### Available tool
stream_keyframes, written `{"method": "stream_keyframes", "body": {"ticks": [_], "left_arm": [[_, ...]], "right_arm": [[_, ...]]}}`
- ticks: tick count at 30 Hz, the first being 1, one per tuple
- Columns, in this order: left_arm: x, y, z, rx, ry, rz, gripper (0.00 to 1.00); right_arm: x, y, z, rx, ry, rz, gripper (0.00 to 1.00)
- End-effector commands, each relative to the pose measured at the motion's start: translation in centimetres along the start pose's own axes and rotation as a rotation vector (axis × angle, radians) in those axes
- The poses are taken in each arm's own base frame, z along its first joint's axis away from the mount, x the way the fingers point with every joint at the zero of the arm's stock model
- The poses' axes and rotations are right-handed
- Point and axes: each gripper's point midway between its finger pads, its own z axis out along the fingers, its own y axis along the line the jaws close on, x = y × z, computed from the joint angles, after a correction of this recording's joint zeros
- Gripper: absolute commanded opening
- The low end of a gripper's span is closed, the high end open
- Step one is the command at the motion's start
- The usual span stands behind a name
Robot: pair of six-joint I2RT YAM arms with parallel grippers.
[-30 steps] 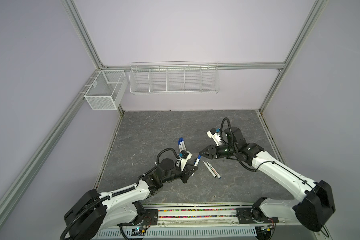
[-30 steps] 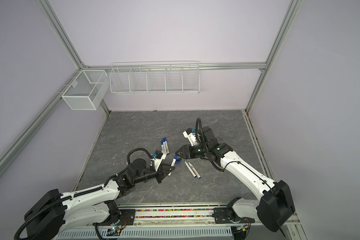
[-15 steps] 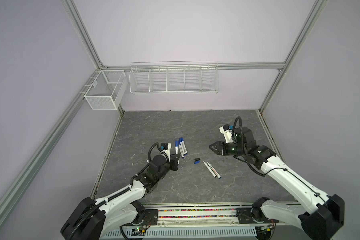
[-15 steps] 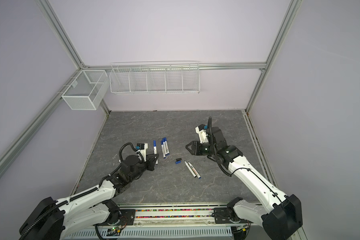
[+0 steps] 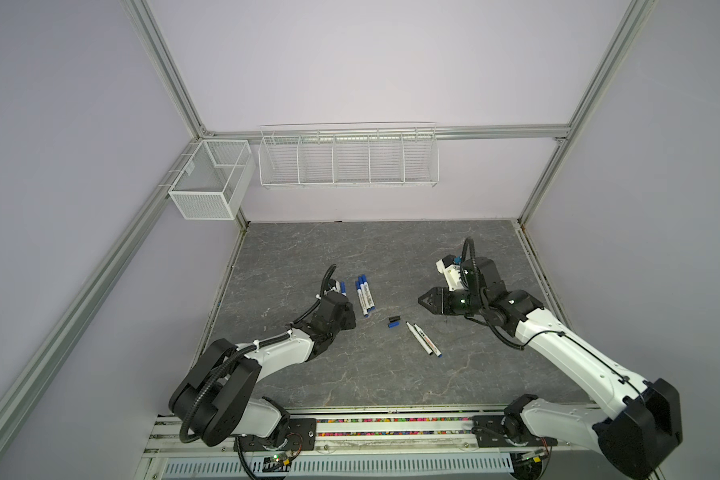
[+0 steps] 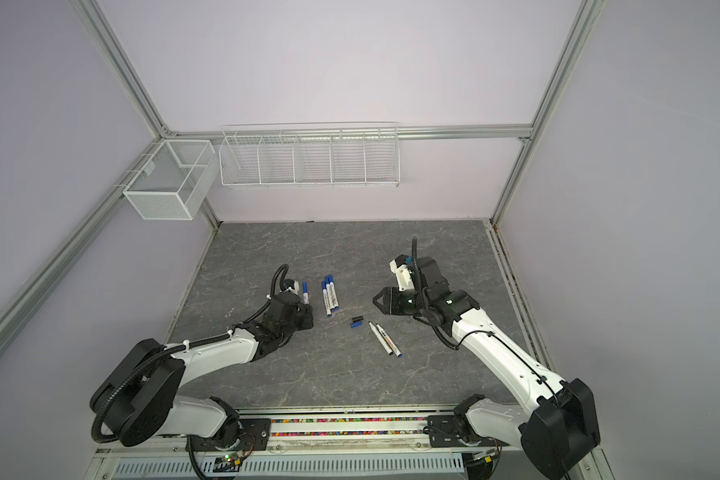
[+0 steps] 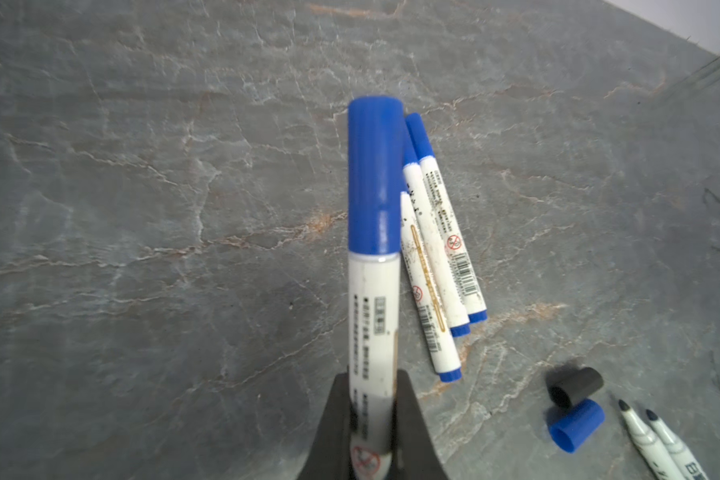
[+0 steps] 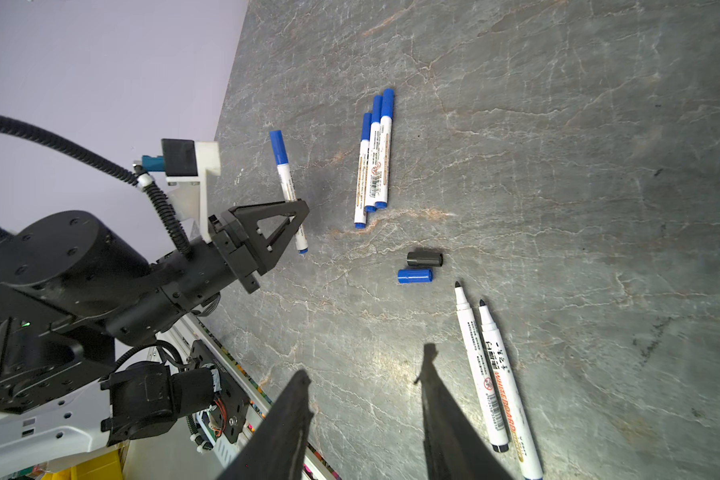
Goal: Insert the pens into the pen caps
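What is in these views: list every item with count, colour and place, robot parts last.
capped whiteboard markers: three, white with blue caps, lying together left of centre.
held marker: one, white with blue cap, in the left gripper.
uncapped markers: two, white with dark tips, side by side near centre.
black cap: one, black, loose by the uncapped tips.
blue cap: one, blue, beside the black cap.
wire rack: one, white, on the back wall.
mesh basket: one, white, back left corner.
table: one, grey marbled, below both arms.
left gripper: one, black, shut on the held marker.
right gripper: one, black, open and empty, right of the caps.
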Motion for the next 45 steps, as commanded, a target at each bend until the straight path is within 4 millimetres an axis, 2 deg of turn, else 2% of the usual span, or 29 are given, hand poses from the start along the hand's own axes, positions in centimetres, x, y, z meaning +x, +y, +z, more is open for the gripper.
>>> {"method": "stream_keyframes", "body": {"ticks": [1,4,7,11,18,24,28,33,36,45], "left_arm": [[-0.3,-0.3,1.3,-0.008,0.014,-0.038,0.01],[0.4,-0.1,2.3,-0.025,0.044,-0.047,0.07],[0.9,-0.1,2.9,-0.033,0.072,-0.055,0.24],[1.0,-0.4,3.2,-0.021,0.085,-0.065,0.36],[0.7,-1.5,2.6,0.047,0.071,-0.072,0.4],[-0.8,-3.8,0.2,0.193,0.019,-0.055,0.45],[-1.9,-4.8,-1.9,0.26,-0.022,-0.039,0.52],[-2.4,-4.1,-4.0,0.253,-0.057,-0.083,0.57],[-1.9,-3.2,-4.7,0.248,-0.074,-0.124,0.59],[-0.4,-1.9,-5.1,0.229,-0.064,-0.143,0.62]], "right_arm": [[1.4,-1.0,0.2,0.036,0.036,0.019,0.45],[1.6,-1.5,0.1,0.061,0.043,0.011,0.45],[2.2,-2.3,0.2,0.095,0.059,0.009,0.45],[3.2,-3.3,0.7,0.128,0.092,0.018,0.45],[5.5,-5.6,2.0,0.221,0.191,0.004,0.45],[7.3,-7.6,3.5,0.337,0.29,-0.05,0.44],[8.0,-8.3,5.0,0.384,0.342,-0.086,0.44],[7.7,-9.5,6.1,0.476,0.372,-0.141,0.42],[7.4,-9.8,6.9,0.496,0.384,-0.16,0.42],[7.8,-10.0,9.1,0.493,0.437,-0.181,0.39]]}}
